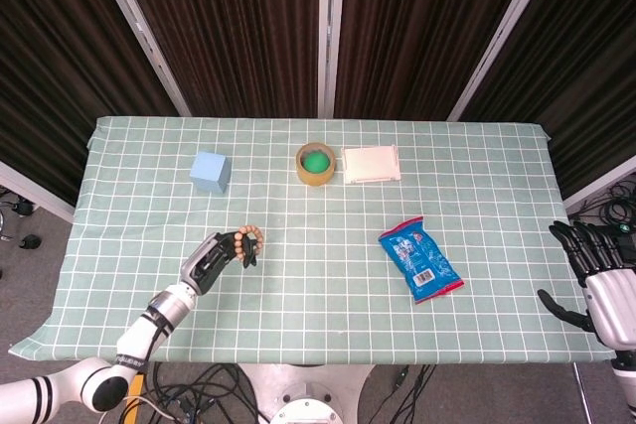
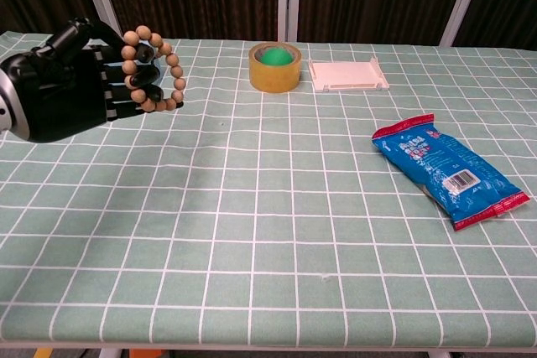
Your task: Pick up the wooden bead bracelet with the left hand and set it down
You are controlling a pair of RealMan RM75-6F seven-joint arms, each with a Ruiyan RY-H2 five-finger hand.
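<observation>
The wooden bead bracelet (image 2: 152,71) is a ring of round tan beads, held upright above the green checked cloth at the left. My left hand (image 2: 63,85) grips it, with dark fingers passing through the ring. The head view shows the same left hand (image 1: 212,259) low over the front left of the table, with the bracelet (image 1: 250,240) at its fingertips. My right hand (image 1: 600,274) hangs beyond the table's right edge, fingers spread and holding nothing.
A roll of tape (image 2: 275,65) with a green core and a white tray (image 2: 348,74) stand at the back centre. A blue cube (image 1: 211,172) sits at the back left. A blue snack packet (image 2: 449,169) lies at the right.
</observation>
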